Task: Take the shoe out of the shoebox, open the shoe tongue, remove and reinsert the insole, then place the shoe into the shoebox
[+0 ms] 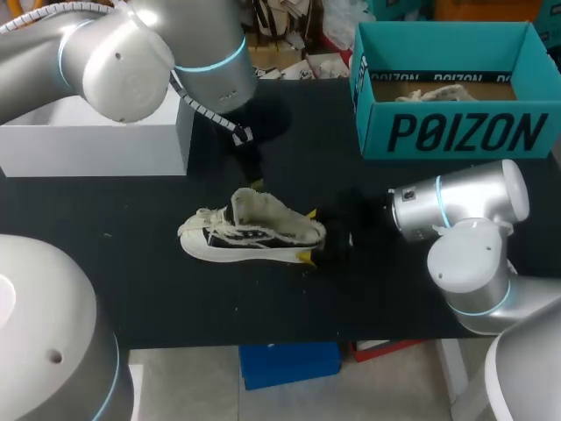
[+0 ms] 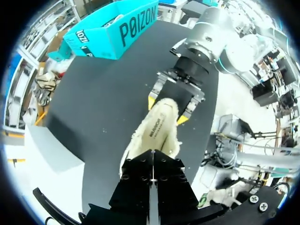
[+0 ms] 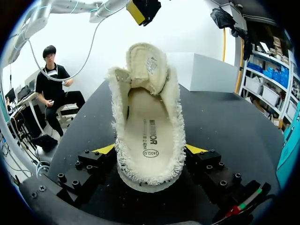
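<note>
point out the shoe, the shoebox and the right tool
shoe (image 1: 254, 232), head view, middle of its side
shoebox (image 1: 465, 132), head view, front wall
right tool (image 3: 150, 150), right wrist view, midway between its fingertips

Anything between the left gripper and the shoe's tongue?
Nothing. In the right wrist view the left gripper hangs clear above the upright tongue of the shoe, with only empty air in the gap.
</note>
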